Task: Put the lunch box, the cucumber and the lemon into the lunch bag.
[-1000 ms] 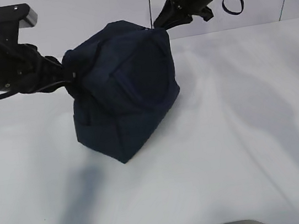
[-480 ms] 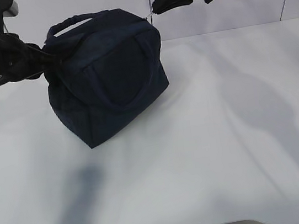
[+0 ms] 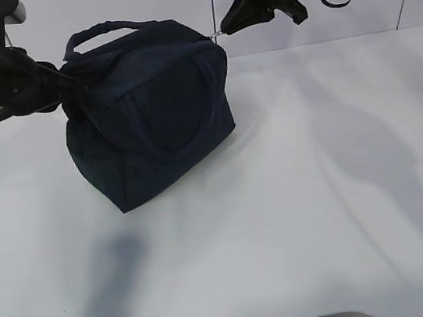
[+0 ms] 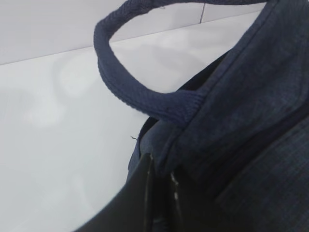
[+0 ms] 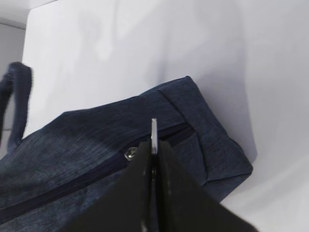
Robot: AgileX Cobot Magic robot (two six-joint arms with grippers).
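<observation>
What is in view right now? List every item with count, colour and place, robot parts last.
bag: one, dark navy, on the table's left half, zipper closed as far as the right wrist view shows
handle: one seen standing up, navy, at the bag's top left
ring pull: one, silvery metal, at the bag's top right end, pinched in the right claw
table: one, white, across the whole lower scene
lunch box, cucumber, lemon: none visible in any view
left claw: one, black, shut on the bag's fabric at its left end
right claw: one, black, shut on the ring pull above the bag's right end
</observation>
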